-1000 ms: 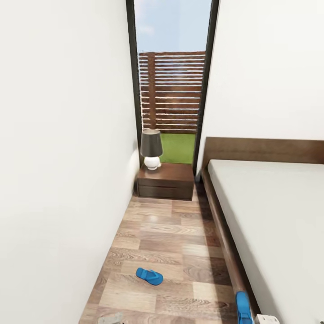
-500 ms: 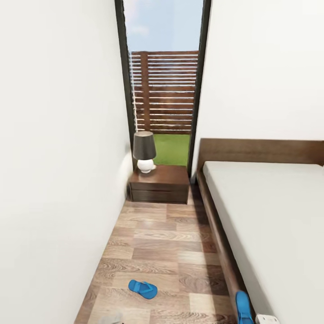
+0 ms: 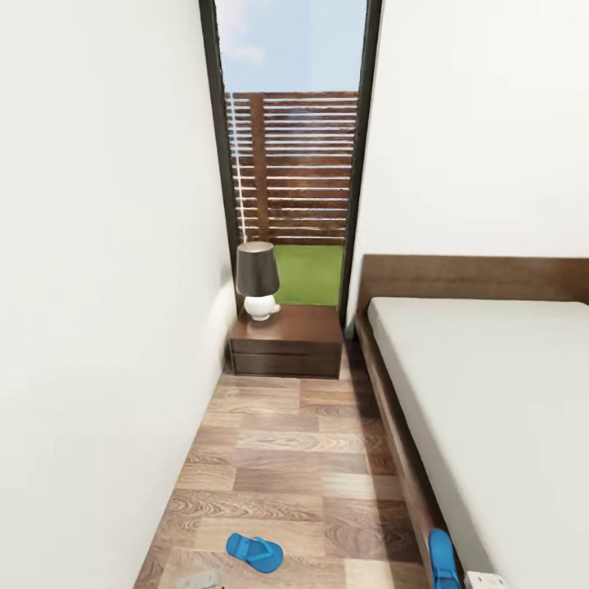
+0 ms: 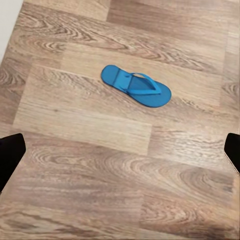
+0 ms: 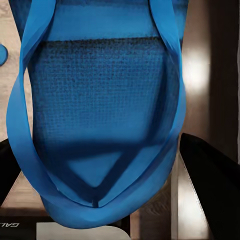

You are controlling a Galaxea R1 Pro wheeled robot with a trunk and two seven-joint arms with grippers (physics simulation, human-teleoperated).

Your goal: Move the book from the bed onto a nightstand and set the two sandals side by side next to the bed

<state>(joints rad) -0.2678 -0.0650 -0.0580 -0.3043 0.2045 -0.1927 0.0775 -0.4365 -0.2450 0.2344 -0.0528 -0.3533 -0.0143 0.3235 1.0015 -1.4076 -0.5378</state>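
Sandals sit apart — one [image 3: 254, 552] lies loose on the floor [image 3: 286, 442], the other [image 3: 442, 559] hangs pinched in the right gripper [image 5: 120, 165] just beside the bed [image 3: 491, 393]. Lower it flat alongside the frame; left gripper [image 4: 120, 150] spread, ready for the loose one.

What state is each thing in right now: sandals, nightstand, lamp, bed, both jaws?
Sandal on the floor: flat, strap up, untouched.
Second sandal: beside the bed frame, held in the right gripper.
Nightstand: drawers closed.
Lamp: upright on the nightstand.
Bed: visible mattress bare.
Left gripper: jaws open, empty.
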